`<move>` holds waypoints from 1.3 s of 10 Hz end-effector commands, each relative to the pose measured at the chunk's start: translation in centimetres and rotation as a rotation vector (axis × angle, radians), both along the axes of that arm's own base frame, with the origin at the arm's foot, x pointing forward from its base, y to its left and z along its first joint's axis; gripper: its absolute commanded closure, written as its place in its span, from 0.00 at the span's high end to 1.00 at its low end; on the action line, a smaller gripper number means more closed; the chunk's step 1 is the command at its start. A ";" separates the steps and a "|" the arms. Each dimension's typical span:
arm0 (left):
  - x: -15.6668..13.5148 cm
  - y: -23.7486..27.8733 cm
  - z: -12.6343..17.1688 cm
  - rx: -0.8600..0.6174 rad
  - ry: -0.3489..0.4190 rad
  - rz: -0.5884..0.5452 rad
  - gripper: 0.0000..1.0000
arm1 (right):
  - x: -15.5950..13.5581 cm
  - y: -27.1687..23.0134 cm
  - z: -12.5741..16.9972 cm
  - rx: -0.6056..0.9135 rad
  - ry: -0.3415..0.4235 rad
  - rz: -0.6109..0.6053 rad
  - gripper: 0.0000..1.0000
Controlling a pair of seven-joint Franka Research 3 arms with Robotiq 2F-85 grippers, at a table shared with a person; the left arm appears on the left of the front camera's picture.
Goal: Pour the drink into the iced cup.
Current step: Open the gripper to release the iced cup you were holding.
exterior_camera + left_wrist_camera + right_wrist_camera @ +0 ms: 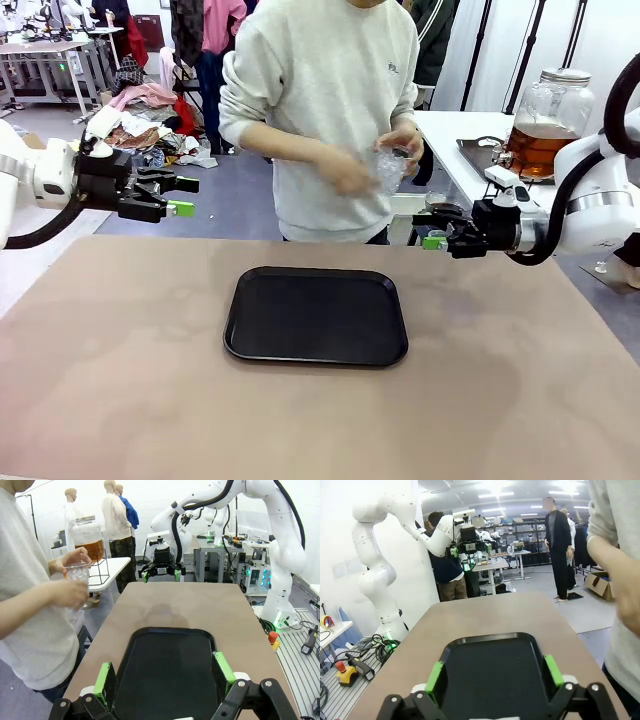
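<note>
The drink is amber liquid in a big lidded glass jar on a side table at the far right; it also shows in the left wrist view. A person in a grey sweatshirt holds the clear iced cup in one hand at chest height beyond the table's far edge; the cup has ice in it. My left gripper hovers open over the table's far left corner. My right gripper hovers open over the far right edge. Nothing sits between either pair of green pads.
A black tray lies on the middle of the brown table, with nothing on it. It sits under both grippers' lines of sight. The jar's white side table stands behind my right arm.
</note>
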State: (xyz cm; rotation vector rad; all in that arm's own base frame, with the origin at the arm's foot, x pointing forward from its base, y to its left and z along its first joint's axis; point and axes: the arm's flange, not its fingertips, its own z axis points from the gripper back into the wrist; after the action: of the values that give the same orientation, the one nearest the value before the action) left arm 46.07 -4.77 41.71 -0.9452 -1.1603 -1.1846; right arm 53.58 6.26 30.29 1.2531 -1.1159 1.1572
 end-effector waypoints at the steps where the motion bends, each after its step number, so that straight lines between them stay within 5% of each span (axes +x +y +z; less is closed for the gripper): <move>1: -0.1 0.0 0.1 0.000 -0.004 0.000 1.00 | 0.2 0.0 0.3 0.000 -0.002 -0.001 1.00; 13: -0.1 0.0 0.1 0.000 -0.004 0.000 1.00 | 0.2 0.0 0.3 0.000 -0.002 -0.001 1.00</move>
State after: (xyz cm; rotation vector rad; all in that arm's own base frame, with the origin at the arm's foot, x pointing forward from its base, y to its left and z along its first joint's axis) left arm 46.07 -4.77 41.71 -0.9452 -1.1604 -1.1846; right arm 53.58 6.26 30.27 1.2534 -1.1154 1.1570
